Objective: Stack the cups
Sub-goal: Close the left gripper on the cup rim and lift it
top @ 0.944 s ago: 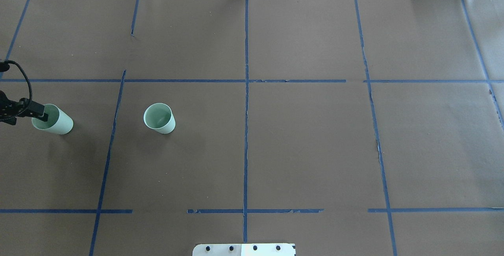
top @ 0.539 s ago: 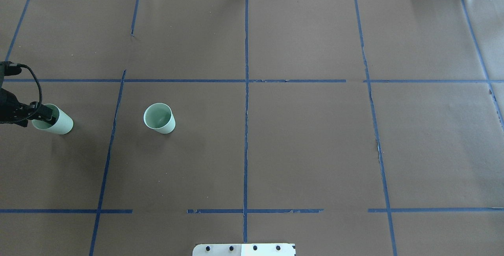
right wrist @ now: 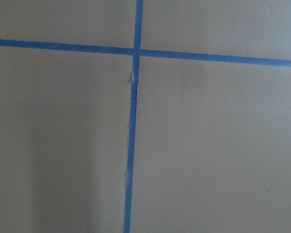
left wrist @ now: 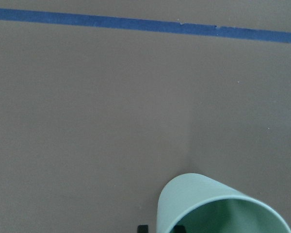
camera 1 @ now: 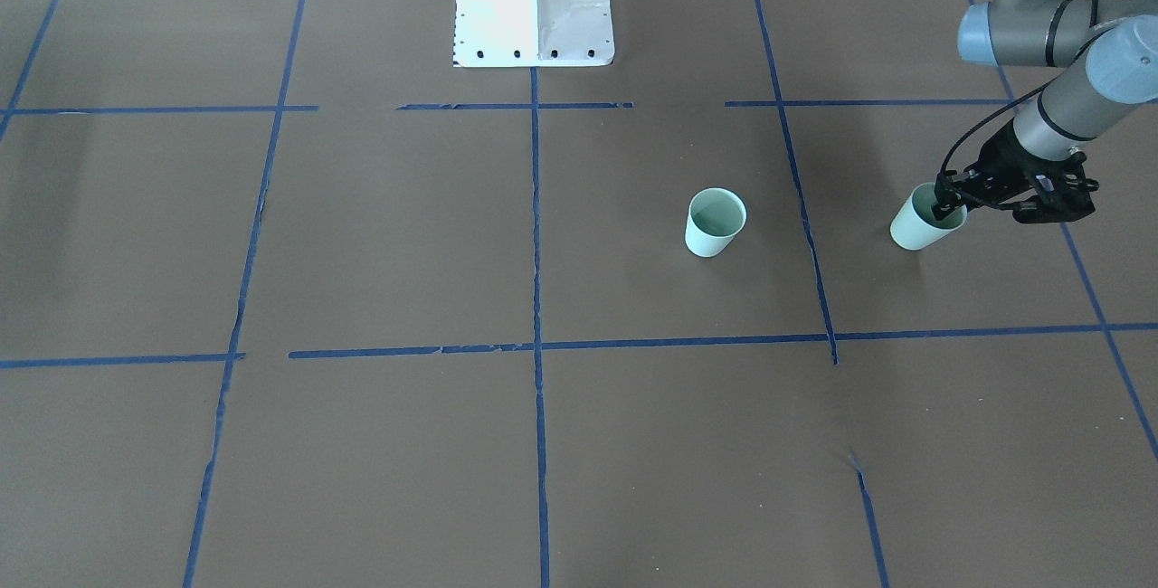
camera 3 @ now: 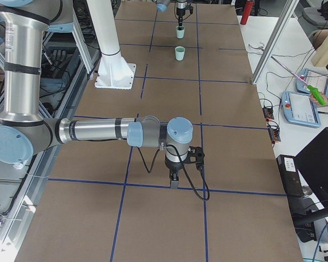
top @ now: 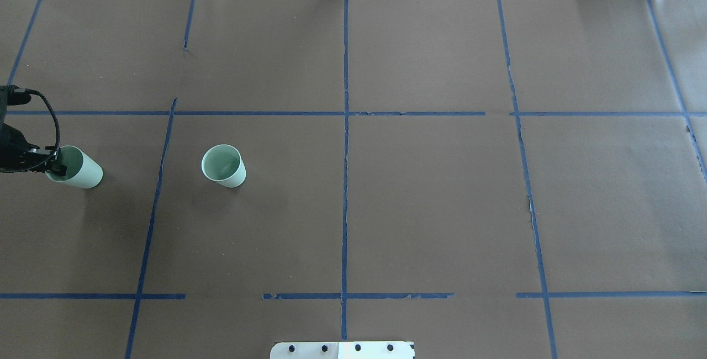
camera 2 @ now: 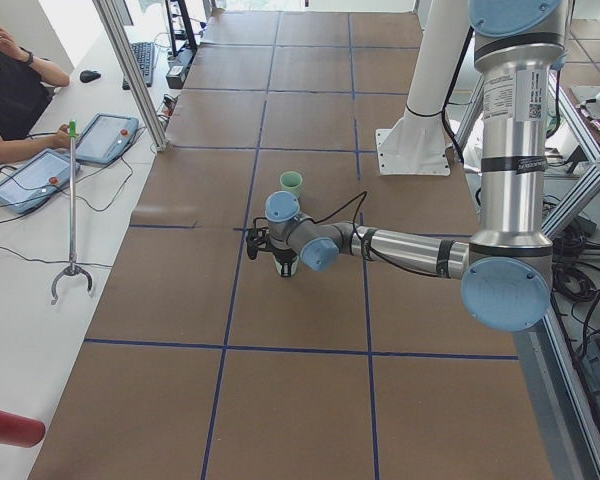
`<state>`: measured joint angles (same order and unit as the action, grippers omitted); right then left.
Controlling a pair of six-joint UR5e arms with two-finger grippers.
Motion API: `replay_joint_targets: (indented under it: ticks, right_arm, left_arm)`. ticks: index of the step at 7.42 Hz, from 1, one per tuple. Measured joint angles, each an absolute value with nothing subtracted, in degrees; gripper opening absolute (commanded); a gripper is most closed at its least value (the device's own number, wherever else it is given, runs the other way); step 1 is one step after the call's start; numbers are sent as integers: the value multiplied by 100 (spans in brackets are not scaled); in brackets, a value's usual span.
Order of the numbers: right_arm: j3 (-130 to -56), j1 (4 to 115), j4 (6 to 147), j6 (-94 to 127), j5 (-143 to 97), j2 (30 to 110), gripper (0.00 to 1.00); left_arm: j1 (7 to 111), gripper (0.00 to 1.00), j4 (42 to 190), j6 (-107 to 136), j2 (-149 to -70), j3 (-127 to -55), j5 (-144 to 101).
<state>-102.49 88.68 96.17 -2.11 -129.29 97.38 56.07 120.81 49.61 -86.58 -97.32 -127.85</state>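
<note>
Left pincer (top: 56, 168) shifted back onto left cup (top: 83, 170) rim; cup unmoved, not lifted. Clamped or apart: cannot be told. Grasp judged pending.

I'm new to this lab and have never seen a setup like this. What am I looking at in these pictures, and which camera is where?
This is a robot with two arms. Its white base stands on a table covered in brown paper and marked with blue tape lines.

Six cameras catch the same moment. One faces the robot from across the table and one looks down over its shoulders. One sits at each end of the table and one rides on each wrist.

Two pale green cups stand upright and apart. The left gripper, a two-finger claw, is at the rim of the outer cup. I cannot tell whether it has pinched it. The other cup stands free.

The right gripper points down over bare paper, far from both cups. Its wrist camera shows only paper and tape.
</note>
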Motion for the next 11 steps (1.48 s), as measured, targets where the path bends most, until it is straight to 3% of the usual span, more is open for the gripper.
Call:
replay_joint_targets:
  ticks: [3, 6, 8, 11]
  right_arm:
    - [-10252, 8868, 9622, -211, -12929, 9738, 100]
    - [-10249, 8868, 9616, -211, -12929, 9738, 100]
    - [-10250, 8868, 9615, -211, -12929, 9738, 100]
    - [-10251, 8868, 9621, -211, -12929, 9738, 100]
  left_arm:
    - [5875, 0, 11871, 4905, -8255, -10608, -13040]
    - [6481, 0, 10632, 4879, -8225, -11694, -13502]
    - [6560, 0, 9193, 4954, -8711, -12297, -13507]
    - [6074, 0, 8204, 5958, -9811, -12399, -13443]
